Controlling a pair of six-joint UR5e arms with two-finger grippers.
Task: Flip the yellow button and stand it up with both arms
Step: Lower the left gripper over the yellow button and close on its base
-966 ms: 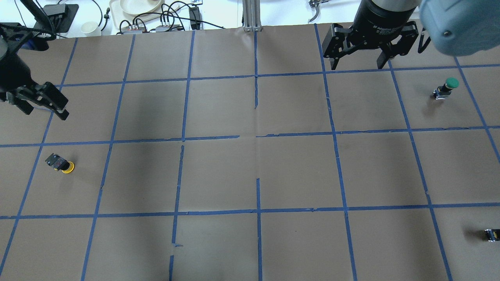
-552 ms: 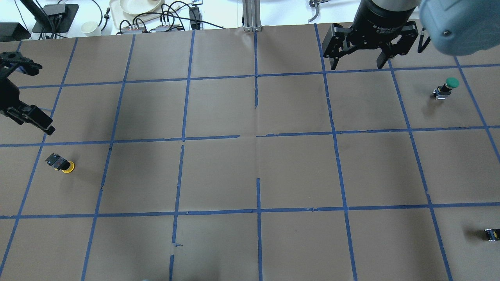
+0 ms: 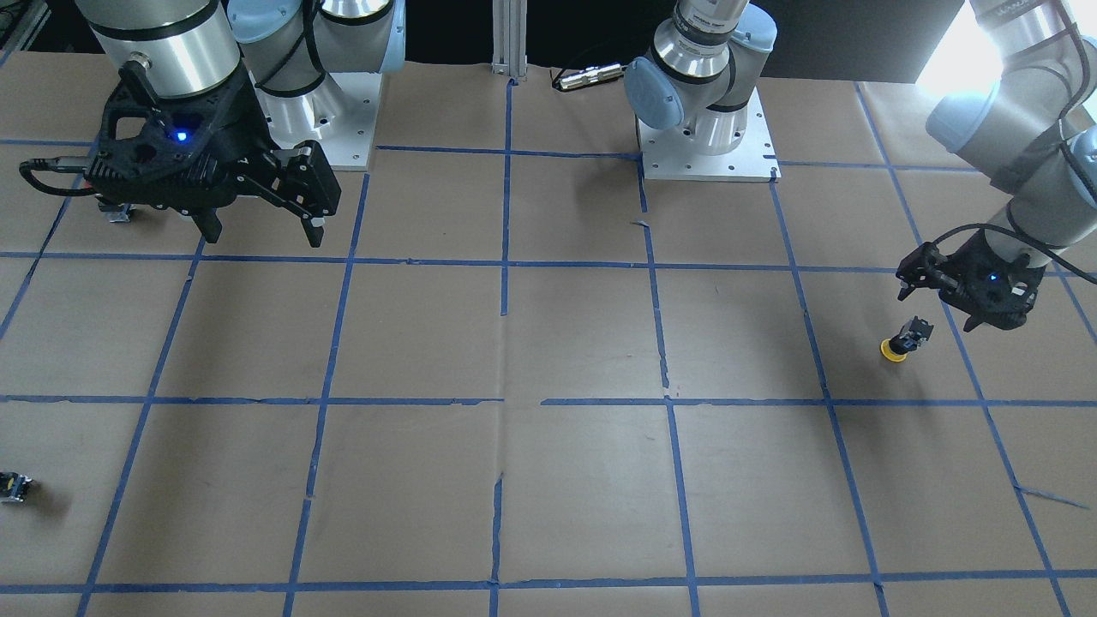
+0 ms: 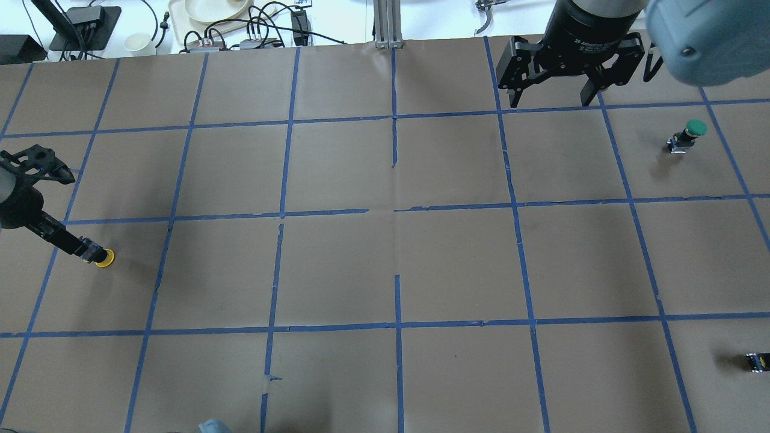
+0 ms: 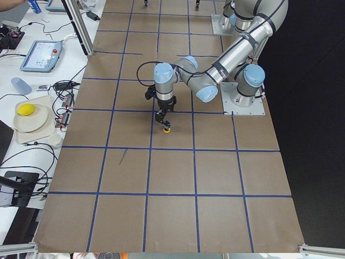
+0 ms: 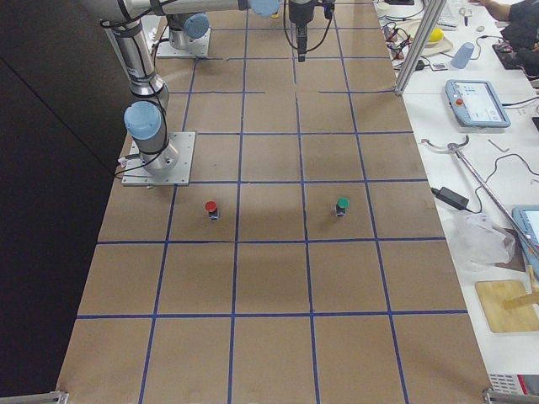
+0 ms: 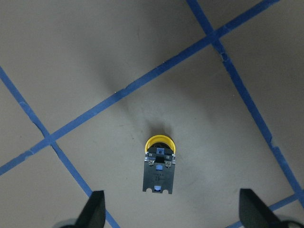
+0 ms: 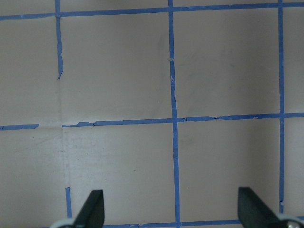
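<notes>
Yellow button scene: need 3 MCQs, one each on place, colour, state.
1. Where is the yellow button?
A. Under the left gripper
B. In a bin
C. At the table's centre

2. Which cap colours do the two buttons in the exterior right view have?
A. Blue and white
B. Red and green
C. Both yellow

3. What state is the yellow button in?
A. Standing upright
B. Lifted in a shut gripper
C. Lying on its side, ungripped

Key: 1 A, the left wrist view looks straight down on it; 2 B, the red button and the green button stand there; 3 A, its body points up between parted fingers.
</notes>
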